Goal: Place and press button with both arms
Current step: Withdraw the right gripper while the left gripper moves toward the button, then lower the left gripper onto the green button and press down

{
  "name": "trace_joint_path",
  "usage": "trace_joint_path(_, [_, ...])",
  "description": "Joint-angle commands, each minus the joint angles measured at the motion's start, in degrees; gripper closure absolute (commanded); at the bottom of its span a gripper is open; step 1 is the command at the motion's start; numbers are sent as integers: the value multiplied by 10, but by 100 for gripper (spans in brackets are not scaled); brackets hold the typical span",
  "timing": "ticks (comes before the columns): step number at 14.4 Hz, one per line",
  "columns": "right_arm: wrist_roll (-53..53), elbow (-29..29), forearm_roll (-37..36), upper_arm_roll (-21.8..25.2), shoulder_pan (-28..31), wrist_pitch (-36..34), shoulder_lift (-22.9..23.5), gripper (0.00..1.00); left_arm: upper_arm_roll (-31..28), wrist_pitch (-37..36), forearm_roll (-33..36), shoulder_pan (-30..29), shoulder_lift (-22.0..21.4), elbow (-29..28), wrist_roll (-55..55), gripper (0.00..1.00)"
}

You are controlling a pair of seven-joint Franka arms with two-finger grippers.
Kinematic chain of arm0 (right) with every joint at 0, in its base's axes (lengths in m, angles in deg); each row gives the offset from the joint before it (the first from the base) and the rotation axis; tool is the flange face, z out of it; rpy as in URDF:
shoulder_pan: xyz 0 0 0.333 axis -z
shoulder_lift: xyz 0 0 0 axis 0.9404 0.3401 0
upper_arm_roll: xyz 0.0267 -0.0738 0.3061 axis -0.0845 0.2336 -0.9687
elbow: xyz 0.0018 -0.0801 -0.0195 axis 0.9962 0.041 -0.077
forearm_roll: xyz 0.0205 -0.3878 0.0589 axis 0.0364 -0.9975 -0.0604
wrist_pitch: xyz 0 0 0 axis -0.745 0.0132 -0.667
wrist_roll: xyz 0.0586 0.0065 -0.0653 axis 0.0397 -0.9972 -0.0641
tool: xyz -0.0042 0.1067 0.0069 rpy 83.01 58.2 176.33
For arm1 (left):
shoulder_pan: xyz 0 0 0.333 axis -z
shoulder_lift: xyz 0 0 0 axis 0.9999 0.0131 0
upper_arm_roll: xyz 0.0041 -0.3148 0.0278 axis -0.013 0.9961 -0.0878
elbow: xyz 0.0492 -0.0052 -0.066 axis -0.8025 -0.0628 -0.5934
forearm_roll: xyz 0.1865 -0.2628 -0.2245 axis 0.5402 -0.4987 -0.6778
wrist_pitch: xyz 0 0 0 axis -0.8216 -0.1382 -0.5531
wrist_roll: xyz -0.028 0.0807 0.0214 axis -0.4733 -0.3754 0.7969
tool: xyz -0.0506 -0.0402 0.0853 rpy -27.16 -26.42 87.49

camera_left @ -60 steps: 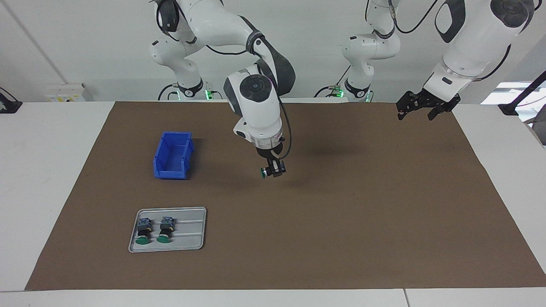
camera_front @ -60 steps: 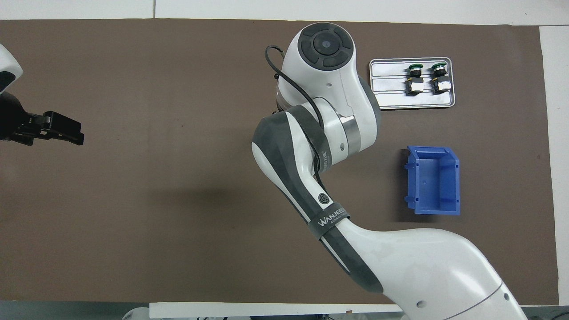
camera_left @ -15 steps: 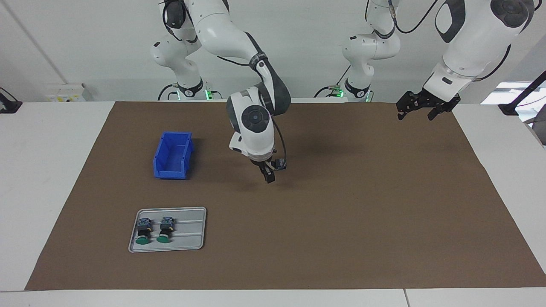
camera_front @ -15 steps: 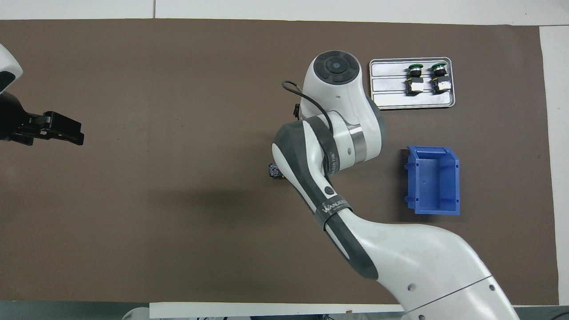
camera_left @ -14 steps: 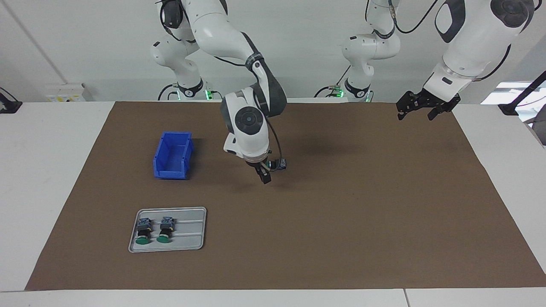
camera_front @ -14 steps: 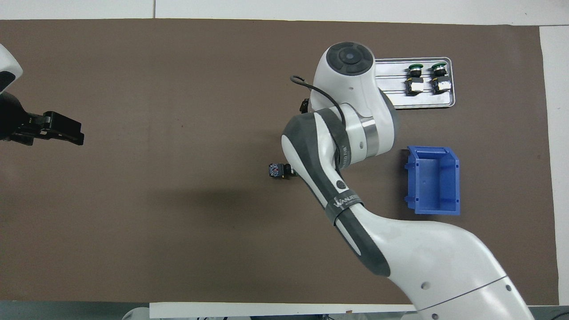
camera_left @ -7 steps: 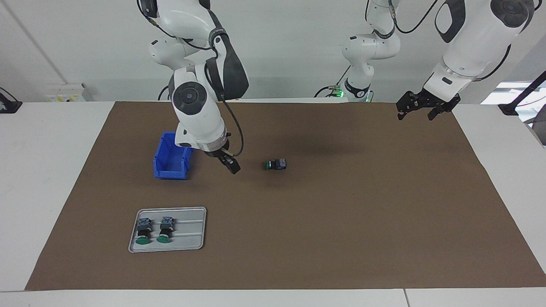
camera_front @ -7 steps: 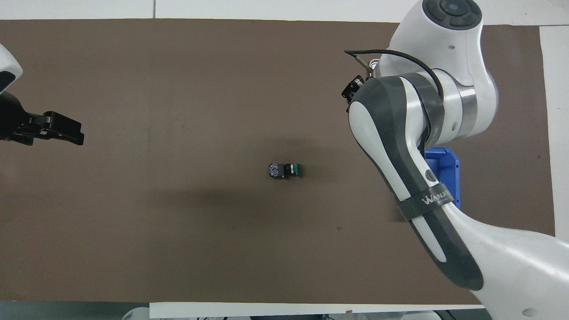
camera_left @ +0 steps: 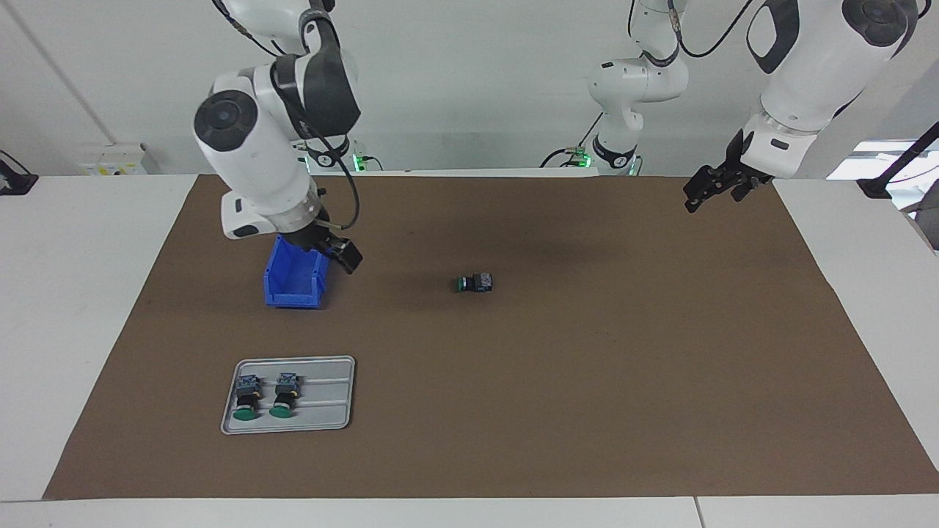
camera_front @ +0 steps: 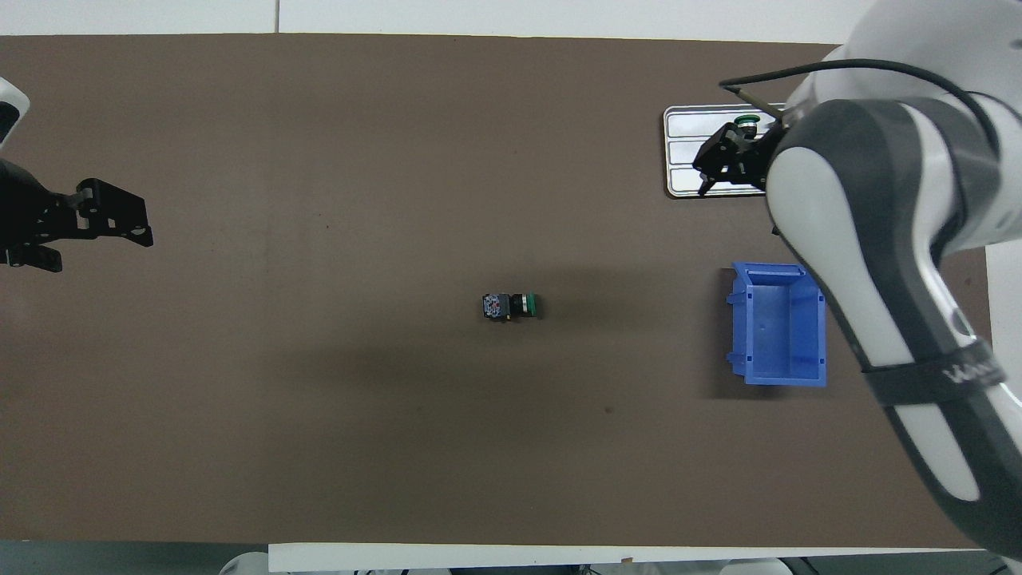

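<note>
Mid-mat on the bench, green push-button (camera_left: 474, 282) lies on its side, untouched. Right gripper (camera_left: 343, 257) beside blue bin (camera_left: 293, 282), left gripper (camera_left: 710, 192) over mat edge; fingers apart on both.

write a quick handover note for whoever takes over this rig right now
Right claw: open, empty, raised beside the blue bin.
Left claw: open, empty, waiting above the brown mat at its arm's end of the table.
Button: lying on its side mid-mat, touching nothing.
Two more buttons lie in the grey tray.
Done: one button placed on the mat.
Left: press it.
</note>
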Motion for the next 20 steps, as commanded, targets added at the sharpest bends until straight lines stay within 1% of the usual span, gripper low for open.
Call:
trace_joint_path(1, [68,16,-39,-65,84,-20,-54,1,1,13,-12,4,-3,-3,-109,0])
trace_joint_path(3, [146,18,-51,-86,132,-40,-78,1,2,15,-18,14,-2,-1,-225,0])
trace_joint_path(6, [225,18,-70,-94,169,-55,-109,1,2,35,-23,36,-1,-4,-373,0])
trace_joint_path(8, [274,18,-87,-120,207,-55,-120,1,2,63,-23,61,14,-5,-498,0])
trace_joint_path(10, [291,19,-89,-152,258,-50,-128,1,2,102,-23,89,28,-5,-643,0])
trace_joint_path(11, [290,24,-89,-153,264,-43,-129,1,2,126,-23,108,37,-4,-717,0])
trace_joint_path(12, [292,45,-89,-153,267,-19,-135,1,1,147,-22,122,51,0,-779,0])
trace_joint_path(13, [293,72,-90,-153,272,19,-148,1,1,154,-20,135,62,2,-819,0])
trace_joint_path(14, [294,86,-90,-152,273,39,-152,1,1,150,-13,154,81,13,-837,0])
trace_joint_path(15, [293,86,-89,-153,273,39,-152,1,1,147,-4,176,105,28,-854,0])
trace_joint_path(17, [293,84,-89,-153,270,37,-152,1,0,151,-1,196,143,51,-934,0])
trace_joint_path(19, [293,84,-88,-153,272,37,-151,1,0,160,-2,235,171,58,-975,0])
trace_joint_path(20, [291,84,-86,-153,272,36,-152,1,0,185,0,245,183,57,-1014,0])
